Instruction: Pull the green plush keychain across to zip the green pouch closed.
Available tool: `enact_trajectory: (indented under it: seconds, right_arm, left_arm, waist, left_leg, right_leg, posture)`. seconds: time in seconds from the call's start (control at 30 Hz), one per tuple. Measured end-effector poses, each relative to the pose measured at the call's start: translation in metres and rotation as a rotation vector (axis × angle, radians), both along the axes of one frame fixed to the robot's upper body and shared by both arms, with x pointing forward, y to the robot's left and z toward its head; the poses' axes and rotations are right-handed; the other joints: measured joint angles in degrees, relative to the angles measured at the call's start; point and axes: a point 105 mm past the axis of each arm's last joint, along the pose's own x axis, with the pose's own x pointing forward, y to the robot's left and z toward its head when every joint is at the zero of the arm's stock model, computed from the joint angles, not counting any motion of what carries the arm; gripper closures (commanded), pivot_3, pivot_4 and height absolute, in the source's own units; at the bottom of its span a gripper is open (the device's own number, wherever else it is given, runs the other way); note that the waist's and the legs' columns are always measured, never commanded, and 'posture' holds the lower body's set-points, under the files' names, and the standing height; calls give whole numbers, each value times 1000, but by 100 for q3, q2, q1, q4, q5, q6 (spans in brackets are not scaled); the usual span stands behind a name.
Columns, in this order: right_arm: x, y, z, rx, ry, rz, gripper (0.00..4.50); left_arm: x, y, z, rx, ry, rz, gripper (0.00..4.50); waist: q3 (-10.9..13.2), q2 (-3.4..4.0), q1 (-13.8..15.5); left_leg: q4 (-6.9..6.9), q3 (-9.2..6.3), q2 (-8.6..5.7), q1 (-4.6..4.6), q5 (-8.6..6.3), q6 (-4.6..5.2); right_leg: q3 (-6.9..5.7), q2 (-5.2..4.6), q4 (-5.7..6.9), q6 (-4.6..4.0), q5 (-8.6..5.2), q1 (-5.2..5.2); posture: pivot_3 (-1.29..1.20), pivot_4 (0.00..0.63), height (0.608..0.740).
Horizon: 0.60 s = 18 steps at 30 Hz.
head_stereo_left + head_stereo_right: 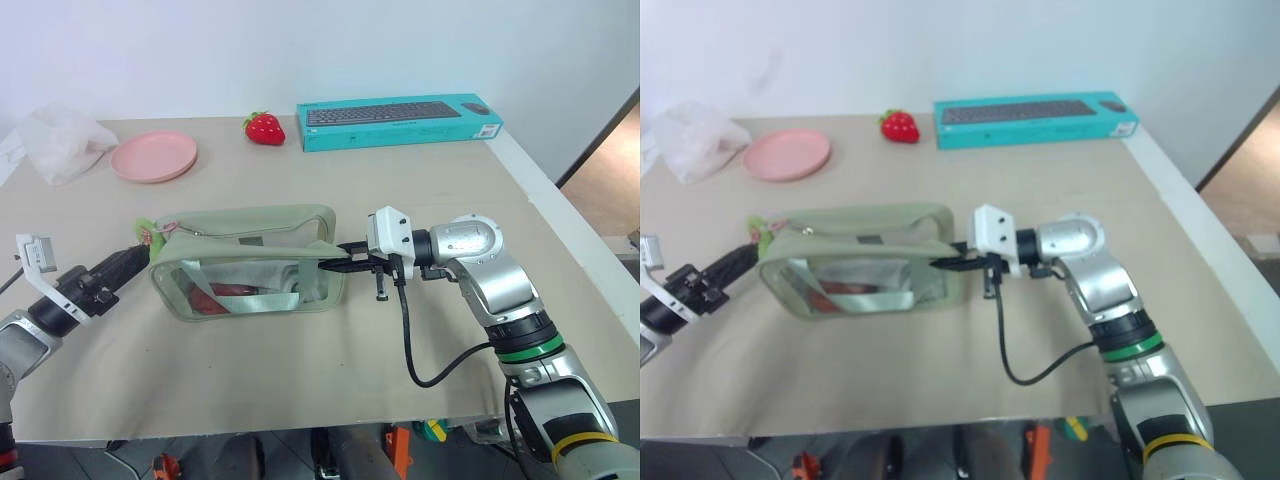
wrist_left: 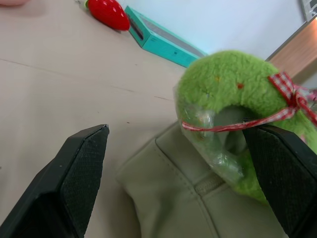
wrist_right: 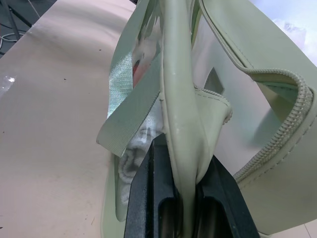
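Note:
The pale green pouch [image 1: 250, 250] stands upright in the middle of the table, with red items showing through its clear panel. Its zipper edges stand apart in the right wrist view. The green plush keychain [image 1: 148, 230], tied with a red checked ribbon, sits at the pouch's left end. My left gripper [image 1: 128, 263] is open just left of it; in the left wrist view the keychain [image 2: 223, 84] lies between the spread fingers [image 2: 74, 183], close against the far one. My right gripper [image 1: 335, 262] is shut on the pouch's right end [image 3: 183, 99].
A red strawberry toy [image 1: 265, 128] and a teal keyboard box [image 1: 400, 122] lie at the back of the table. A pink plate [image 1: 153, 156] and a white plastic bag [image 1: 62, 140] sit at the back left. The table's edge [image 1: 560, 200] runs along the right.

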Motion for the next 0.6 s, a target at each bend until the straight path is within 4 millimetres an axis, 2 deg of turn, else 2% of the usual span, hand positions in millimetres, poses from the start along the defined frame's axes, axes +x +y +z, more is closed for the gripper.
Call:
enact_trajectory:
  seconds: [0.07, 0.1, 0.27, 0.47, 0.6]
  right_arm:
    - [0, 0, 0, -1, 0, -3, 4455]
    - [0, -1, 0, -1, -1, -4, 4500]
    - [1, -1, 0, 0, -2, -6, 4500]
    - [1, 0, 0, 0, -4, -10, 4500]
    - [2, -1, 0, -3, -7, -14, 4500]
  left_arm:
    - [-1, 0, -2, 0, 7, 1, 53]
    - [0, 1, -2, 1, 8, 2, 594]
    - [3, -2, -1, -17, -1, 6, 2200]
    - [7, -9, 4, -51, -27, -15, 4358]
    - [12, -14, 12, -87, -70, -8, 4438]
  waist:
    - [0, 0, 8]
    - [0, 0, 10]
    - [0, -1, 12]
    - [0, -1, 13]
    - [1, -5, 22]
  left_leg:
    - [0, 0, 0, 0, 1, -3]
    - [0, 1, -1, 0, 2, -3]
    - [0, 1, -2, -1, 2, -4]
    - [0, 0, -2, -1, 2, -4]
    - [1, 0, -3, -4, 7, -13]
  right_leg:
    - [-1, 0, 0, 0, 1, 0]
    - [-1, 0, 0, 0, 1, 1]
    - [-1, 0, 0, -1, 2, 1]
    - [-1, -1, 0, -1, 2, 1]
    - [-3, 0, 0, 1, 4, 1]
  posture:
    - [0, 150, 740]
    - [0, 150, 740]
    - [0, 150, 740]
    - [0, 150, 740]
    - [0, 150, 740]
